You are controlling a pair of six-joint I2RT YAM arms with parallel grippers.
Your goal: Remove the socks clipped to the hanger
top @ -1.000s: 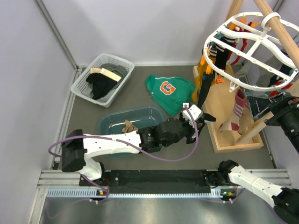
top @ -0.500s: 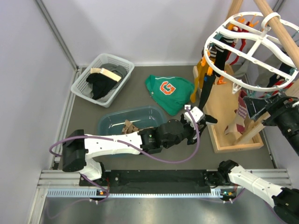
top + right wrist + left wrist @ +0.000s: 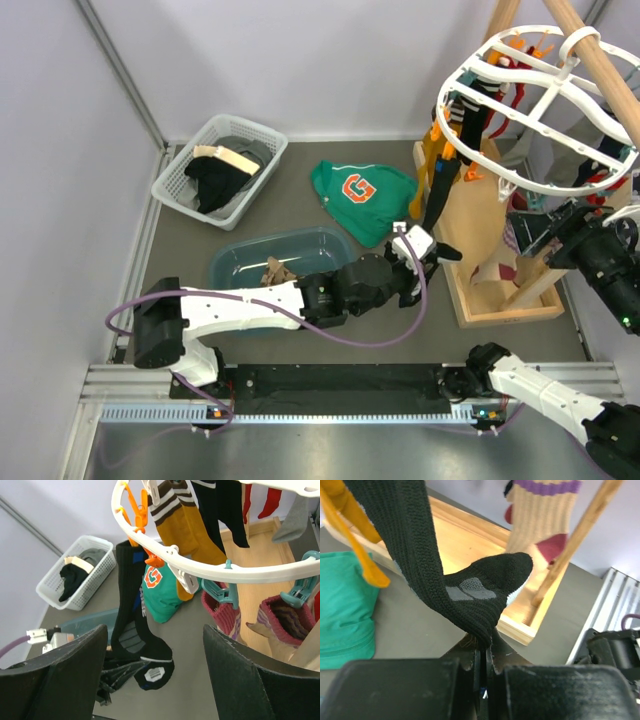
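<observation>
Left hand (image 3: 482, 656) is clamped fully closed on the long black knit sock with grey sole patches (image 3: 470, 592), pinching the fabric at the heel fold. The low grip makes sense. The sock's top end is up on the large white plastic oval drying hanger (image 3: 215, 573), so a pull from the foot end should load the clip directly. The top edge sits at the rim beside the small orange clips (image 3: 154, 560); can't tell which one holds it.

Right hand (image 3: 155, 645) is wide open and holding nothing, parked under the hanger's other side near the maroon socks in teal clips (image 3: 220, 611). My guess is it's staged for the next sock.

Plenty still clipped, e.g. the mustard sock with brown-and-white striped cuff (image 3: 192, 535). One crumpled tan sock (image 3: 275, 270) lies in the shallow teal plastic tub (image 3: 230, 262) on the grey table (image 3: 300, 215), so that's probably the drop bin.

Risk: the hanger hangs free off the wooden pole stand (image 3: 500, 300), so a pull may swing the frame instead of popping the clip.
</observation>
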